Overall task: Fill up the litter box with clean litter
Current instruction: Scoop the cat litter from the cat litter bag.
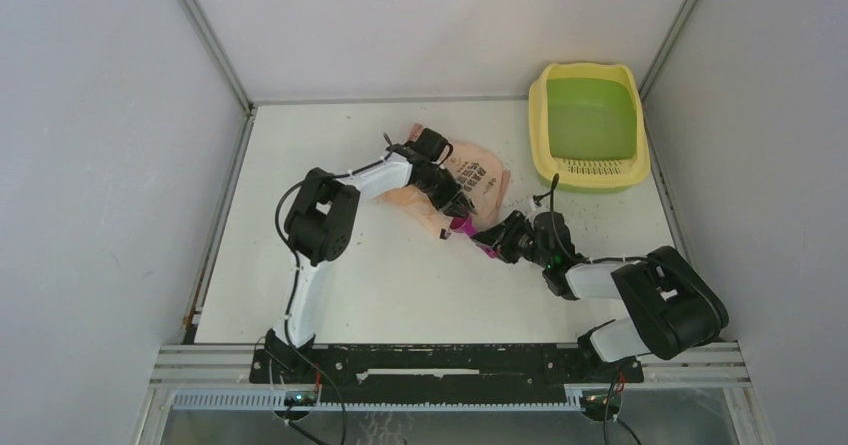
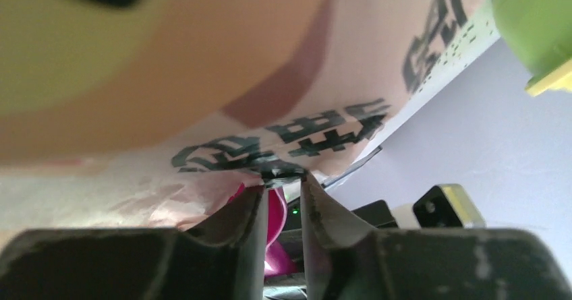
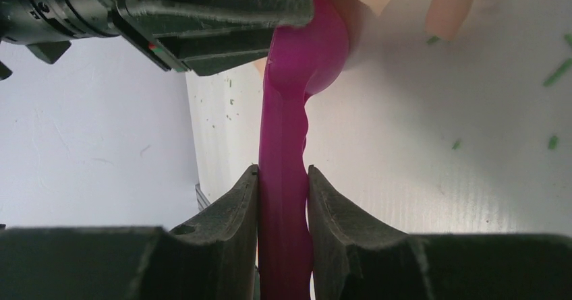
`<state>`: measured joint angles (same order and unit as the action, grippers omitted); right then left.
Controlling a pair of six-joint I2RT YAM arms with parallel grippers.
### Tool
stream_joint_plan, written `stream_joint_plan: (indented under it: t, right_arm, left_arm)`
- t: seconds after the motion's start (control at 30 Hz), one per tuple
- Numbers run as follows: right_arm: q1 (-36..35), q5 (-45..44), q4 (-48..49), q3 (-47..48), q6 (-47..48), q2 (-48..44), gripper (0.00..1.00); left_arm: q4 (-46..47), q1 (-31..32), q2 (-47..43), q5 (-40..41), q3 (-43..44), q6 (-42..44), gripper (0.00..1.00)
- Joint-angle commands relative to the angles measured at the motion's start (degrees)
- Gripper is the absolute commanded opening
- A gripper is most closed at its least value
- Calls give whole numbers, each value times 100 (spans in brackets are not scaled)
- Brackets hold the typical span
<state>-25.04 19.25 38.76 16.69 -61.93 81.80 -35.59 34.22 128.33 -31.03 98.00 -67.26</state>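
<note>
The litter box, yellow rim around a green basin, stands at the far right corner; its corner also shows in the left wrist view. A peach-pink printed bag lies mid-table. My left gripper is at the bag's near edge, its jaws a narrow gap apart, with the bag's dark-printed edge across the tips. My right gripper is shut on the handle of a magenta scoop, whose bowl points at the bag's mouth. A few green litter granules lie loose on the table.
Grey enclosure walls close in the table on the left, back and right. Stray granules dot the table in front of the litter box. The left arm's black wrist hangs just above the scoop's bowl. An aluminium rail runs along the near edge.
</note>
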Motion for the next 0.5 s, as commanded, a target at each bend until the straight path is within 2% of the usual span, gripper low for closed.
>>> stream_joint_plan:
  t: [0.0,0.1,0.17,0.33,0.47]
  right_arm:
    - [85,-45,-293,151,137,-90,10]
    - [219,51,-210,151,129,-32,10]
    - [336,189,-27,151,75,51,9]
    - [620,548,582,209,-106,250,9]
    - [711,701,684,432,-82,330,6]
  left_arm:
    - [987,49,-510,-281,-331,246,32]
    - [1069,57,-730,-280,-428,430,49]
    - [1132,62,-936,-256,-499,614,56]
    - [1084,34,-1450,-184,-536,886,62]
    - [1092,-14,-1873,-48,-505,996,69]
